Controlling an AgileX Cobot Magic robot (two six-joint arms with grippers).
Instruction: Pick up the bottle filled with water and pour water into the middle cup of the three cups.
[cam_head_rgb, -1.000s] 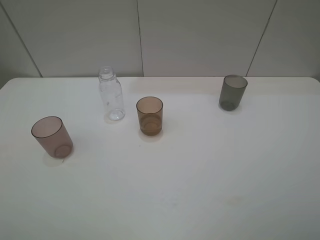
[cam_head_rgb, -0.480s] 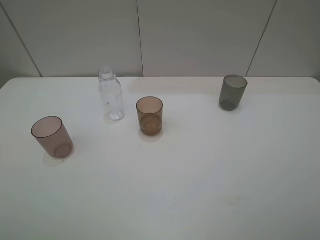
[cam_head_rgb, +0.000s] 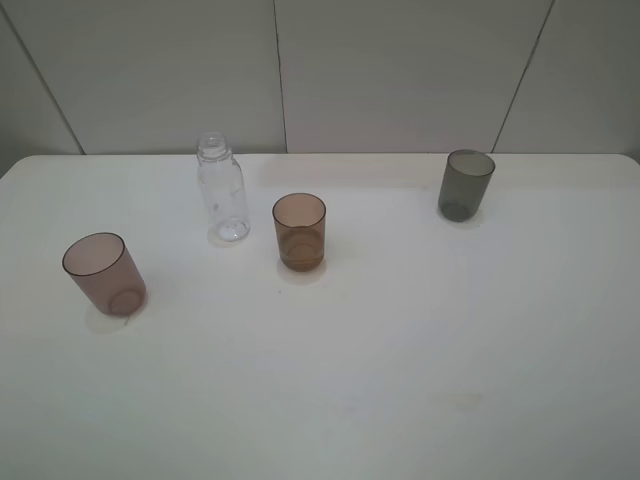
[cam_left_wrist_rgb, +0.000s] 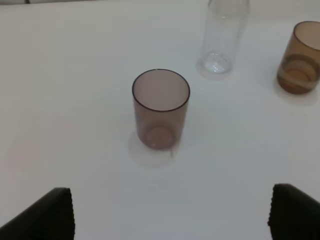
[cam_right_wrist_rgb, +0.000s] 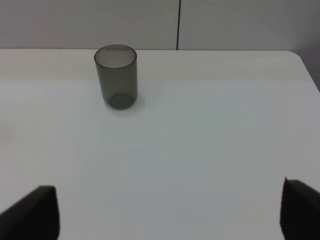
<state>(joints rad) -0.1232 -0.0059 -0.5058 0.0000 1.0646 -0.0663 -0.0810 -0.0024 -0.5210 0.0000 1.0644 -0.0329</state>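
Standing upright on the white table (cam_head_rgb: 420, 340): the bottle (cam_head_rgb: 222, 190), just left of and a little behind the middle cup (cam_head_rgb: 300, 232), the two near but apart.

Flanked by a mauve cup (cam_head_rgb: 104, 274) nearer the front on the left and a grey cup (cam_head_rgb: 466, 184) well off to the right rear, all three upright. Showing in the left wrist view only the lower body of the bottle (cam_left_wrist_rgb: 223, 35), neck cut off by the frame edge, and the amber cup (cam_left_wrist_rgb: 300, 57) clipped at the side. Seeing of the left gripper (cam_left_wrist_rgb: 170, 212) just two dark fingertips (cam_left_wrist_rgb: 50, 215) at the corners, set wide apart around nothing; same for the right gripper (cam_right_wrist_rgb: 170, 212), tips far apart and empty, grey cup (cam_right_wrist_rgb: 116, 76) ahead. Missing both arms entirely from the high view. Hard to judge any water level through the clear plastic.
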